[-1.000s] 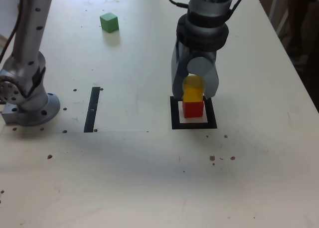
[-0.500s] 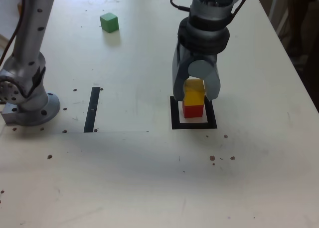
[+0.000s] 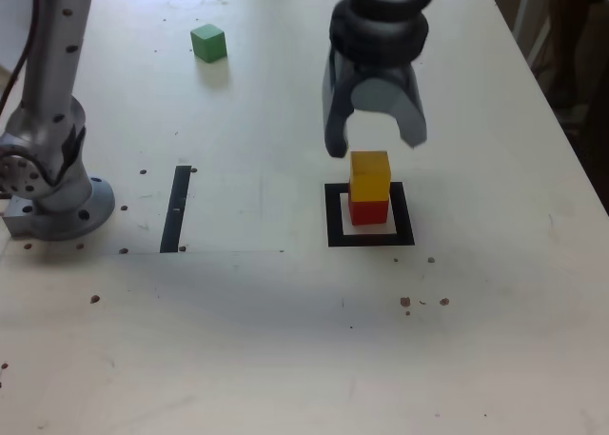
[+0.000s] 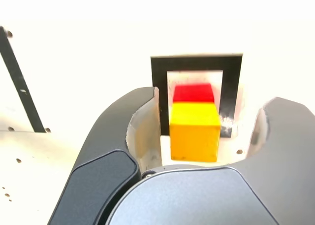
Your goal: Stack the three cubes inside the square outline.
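Observation:
The yellow cube (image 3: 370, 174) sits on the red cube (image 3: 368, 209) inside the black square outline (image 3: 333, 216). Above and just behind this stack hangs my gripper (image 3: 375, 146), open, its jaws apart and holding nothing. In the wrist view the yellow cube (image 4: 195, 130) and red cube (image 4: 193, 93) show between the spread fingers, with the outline (image 4: 158, 77) around them. The green cube (image 3: 208, 43) lies alone at the far left of the table in the exterior view.
A thin black strip (image 3: 176, 208) lies on the table at the exterior view's left, next to the arm's grey base (image 3: 55, 202). The table's right edge (image 3: 561, 140) runs well away from the stack. Small dark specks dot the surface.
The gripper let go of the yellow cube atop the red one and rose up, clear of the stack. Neither cube shifted.

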`<state>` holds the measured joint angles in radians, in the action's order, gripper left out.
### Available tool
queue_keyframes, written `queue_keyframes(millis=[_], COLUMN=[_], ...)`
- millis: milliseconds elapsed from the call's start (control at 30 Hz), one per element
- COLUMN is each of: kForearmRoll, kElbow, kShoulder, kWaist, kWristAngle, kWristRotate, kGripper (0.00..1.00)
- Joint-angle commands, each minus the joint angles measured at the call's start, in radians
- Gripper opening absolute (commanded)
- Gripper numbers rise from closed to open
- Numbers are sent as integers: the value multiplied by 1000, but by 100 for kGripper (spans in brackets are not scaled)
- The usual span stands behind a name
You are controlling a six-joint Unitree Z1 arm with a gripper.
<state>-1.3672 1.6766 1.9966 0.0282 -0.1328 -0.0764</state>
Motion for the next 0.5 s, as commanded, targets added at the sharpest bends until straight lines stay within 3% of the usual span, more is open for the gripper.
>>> queue_keyframes(millis=[0, 200, 467], kForearmRoll=[-8, -33, -107], kElbow=[-11, -29, -37], kShoulder=[-36, -130, -160], kWaist=[-30, -152, -351], kWristAngle=[-3, -23, -26], kWristRotate=[12, 65, 149], kGripper=[99, 99, 99])
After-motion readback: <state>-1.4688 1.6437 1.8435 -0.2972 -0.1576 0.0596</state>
